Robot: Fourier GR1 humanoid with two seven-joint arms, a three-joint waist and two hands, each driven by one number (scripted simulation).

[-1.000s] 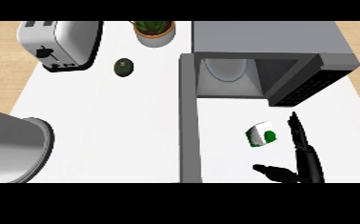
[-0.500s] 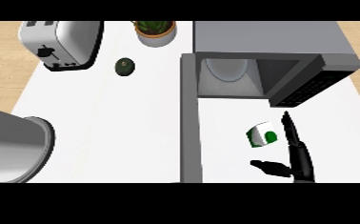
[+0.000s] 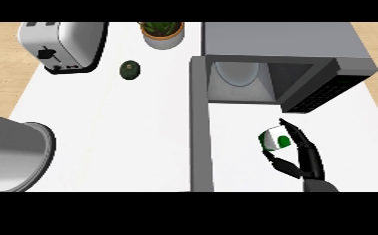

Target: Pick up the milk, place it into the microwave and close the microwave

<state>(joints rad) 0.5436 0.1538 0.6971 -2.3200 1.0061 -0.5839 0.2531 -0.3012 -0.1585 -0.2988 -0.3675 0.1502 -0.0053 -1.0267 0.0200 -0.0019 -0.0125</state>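
The milk (image 3: 276, 139), a small white carton with a green mark, stands on the white counter (image 3: 244, 149) in front of the microwave (image 3: 280, 39). The microwave's cavity faces me with a round glass plate (image 3: 236, 73) inside, and its grey door stands open at the left. My right hand (image 3: 304, 155) comes up from the lower edge. Its bent fingers (image 3: 295, 134) lie along the carton's right side, and the thumb (image 3: 283, 165) sits just below the carton. The left hand does not show.
A silver toaster (image 3: 63, 46) stands at the back left, with a potted plant (image 3: 162, 33) and a dark avocado (image 3: 131, 70) near it. A large grey round vessel (image 3: 18, 154) fills the left edge. The grey strip over the counter is the microwave's open door, seen edge-on.
My right hand has moved up and to the left, bringing its fingers against the carton's right side. The milk has stayed where it stood.
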